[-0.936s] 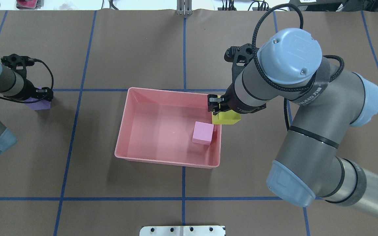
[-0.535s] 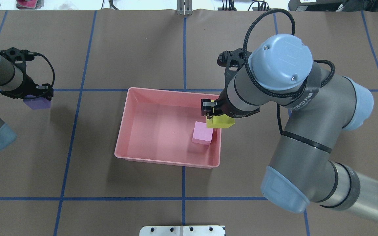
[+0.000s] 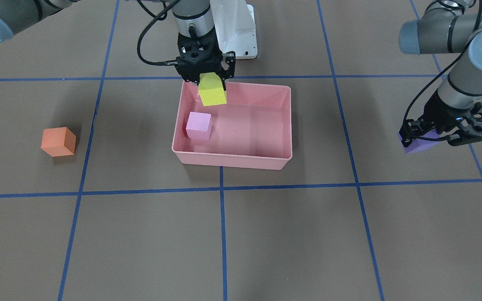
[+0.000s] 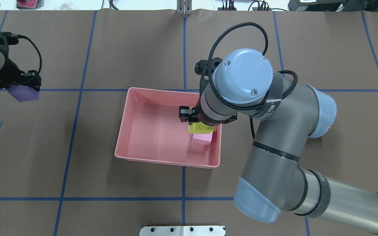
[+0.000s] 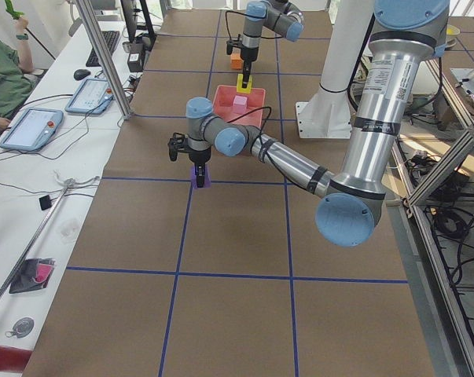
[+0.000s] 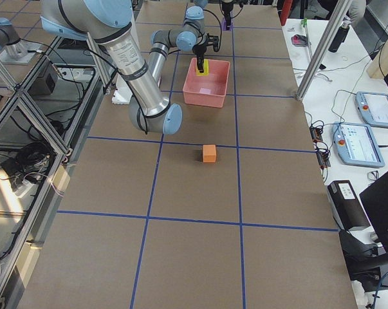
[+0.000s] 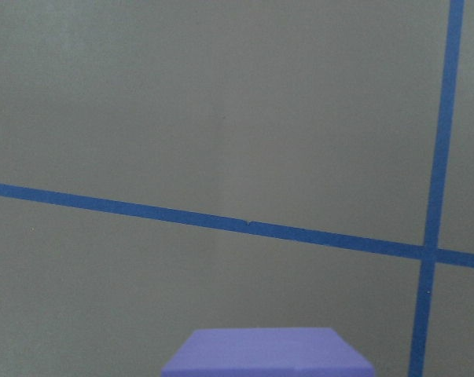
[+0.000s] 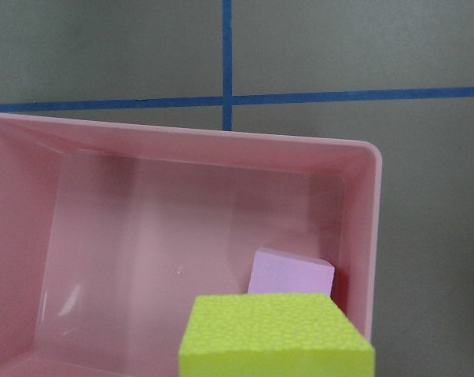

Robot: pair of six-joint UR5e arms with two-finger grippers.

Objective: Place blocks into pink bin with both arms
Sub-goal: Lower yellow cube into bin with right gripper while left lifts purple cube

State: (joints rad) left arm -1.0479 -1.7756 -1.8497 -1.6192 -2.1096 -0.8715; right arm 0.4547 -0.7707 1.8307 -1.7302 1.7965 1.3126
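Matte yellow block (image 3: pixel 212 95), likely light and rigid, hung pinched across flat faces in right jaws (left jaws clamped purple block (image 4: pixel 23 94)).

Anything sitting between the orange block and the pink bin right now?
No objects. In the exterior front-facing view the stretch from the orange block to the pink bin is bare brown table, crossed only by one blue tape line.

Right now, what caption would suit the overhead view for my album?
Right gripper holds a yellow block over the pink bin, near a light pink block; left gripper grips a purple block.
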